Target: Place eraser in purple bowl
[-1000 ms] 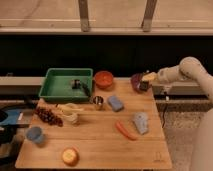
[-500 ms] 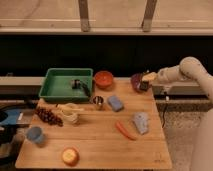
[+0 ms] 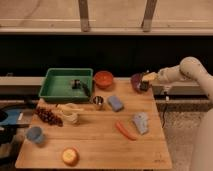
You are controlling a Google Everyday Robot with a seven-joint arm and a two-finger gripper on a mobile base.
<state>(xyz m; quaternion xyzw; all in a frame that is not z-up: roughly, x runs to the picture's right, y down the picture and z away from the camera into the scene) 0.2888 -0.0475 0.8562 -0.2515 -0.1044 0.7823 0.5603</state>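
Note:
The purple bowl (image 3: 135,81) stands at the table's back right, next to the orange-red bowl (image 3: 104,78). My gripper (image 3: 145,83) reaches in from the right on a white arm and hangs over the bowl's right rim. A small black block, the eraser (image 3: 144,86), shows at the gripper's tip just above the bowl's right side. The gripper looks shut on it. The bowl's inside is mostly hidden by the gripper.
A green tray (image 3: 55,89) holds a dark object at the back left. On the wooden table (image 3: 95,145) are a metal cup (image 3: 98,102), a light-blue block (image 3: 115,103), a carrot (image 3: 125,130), a grey-blue lumpy thing (image 3: 140,122), grapes (image 3: 47,116), a blue cup (image 3: 34,134) and an orange fruit (image 3: 70,156).

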